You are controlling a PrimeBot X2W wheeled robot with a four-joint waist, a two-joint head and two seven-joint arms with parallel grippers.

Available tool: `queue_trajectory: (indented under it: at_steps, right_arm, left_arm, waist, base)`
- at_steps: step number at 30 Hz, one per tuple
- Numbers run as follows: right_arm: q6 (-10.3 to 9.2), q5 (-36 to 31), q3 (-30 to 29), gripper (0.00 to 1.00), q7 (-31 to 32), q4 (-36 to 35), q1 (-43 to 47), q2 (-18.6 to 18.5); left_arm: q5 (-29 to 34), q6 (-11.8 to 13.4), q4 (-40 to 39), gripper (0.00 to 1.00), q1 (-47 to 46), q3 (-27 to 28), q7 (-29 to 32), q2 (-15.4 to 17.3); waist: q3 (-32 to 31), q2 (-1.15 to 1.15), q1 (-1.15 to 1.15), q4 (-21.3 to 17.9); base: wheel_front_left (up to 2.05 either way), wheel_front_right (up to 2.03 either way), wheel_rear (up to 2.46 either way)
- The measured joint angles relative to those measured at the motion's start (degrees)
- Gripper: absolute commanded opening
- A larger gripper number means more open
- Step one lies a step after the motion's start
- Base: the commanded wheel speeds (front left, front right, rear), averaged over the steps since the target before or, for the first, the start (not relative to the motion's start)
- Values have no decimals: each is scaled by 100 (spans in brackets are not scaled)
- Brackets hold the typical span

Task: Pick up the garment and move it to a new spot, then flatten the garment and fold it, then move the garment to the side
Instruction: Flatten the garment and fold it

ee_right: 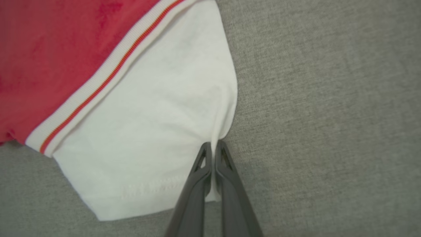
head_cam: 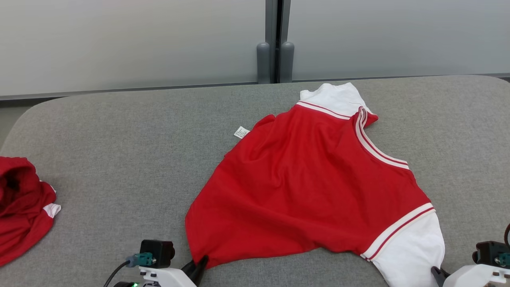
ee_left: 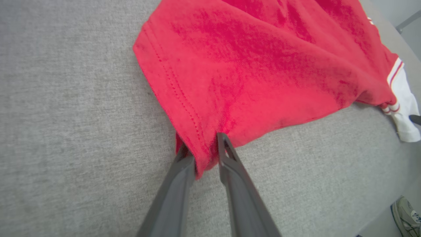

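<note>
On the grey table [head_cam: 119, 131] we see the garment [head_cam: 310, 179] lying right of the middle in the head view, a red shirt with white sleeves and striped bands, loosely spread with soft ripples across its body; its far sleeve [head_cam: 334, 97] reaches toward the table's back edge and its near sleeve [head_cam: 414, 247] lies close to the front edge; a small white label [head_cam: 241, 132] sticks out at the shirt's left side; our left gripper [ee_left: 202, 144] is clamped on the near corner of the red hem [ee_left: 171, 85], a fold of cloth filling the gap between its two fingers [ee_left: 236, 171]; our right gripper [ee_right: 213, 144] is pinched tight on the edge of the near sleeve, the white cloth puckering toward its tips; both grippers sit low at the table's front, well apart; a second red cloth [head_cam: 20, 203] lies bunched at the table's left edge, apart from the garment; a shoe [ee_left: 406, 214] shows on the floor beyond the table in the left wrist view
</note>
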Motion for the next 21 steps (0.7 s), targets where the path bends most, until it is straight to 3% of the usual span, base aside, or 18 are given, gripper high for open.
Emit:
queue_trajectory:
  at_steps: [6, 12, 21]
  right_arm:
    - [0, 154, 23, 0, -261, -96, 8, -24]
    - [0, 614, 94, 0, -677, -769, -42, -56]
    - [0, 1255, 410, 0, -1653, -1248, -1293, -158]
  left_arm:
    - [-136, 1, -275, 0, 49, 119, -93, 42]
    - [-266, -12, -804, 0, -26, 178, -214, 103]
    - [-187, -78, -825, 0, -1396, 267, -426, 591]
  waist:
    - [-92, 0, 0, 48]
    - [-159, 0, 0, 77]
    - [186, 0, 0, -3]
  base:
    - [0, 0, 0]
    - [0, 0, 0]
    - [0, 0, 0]
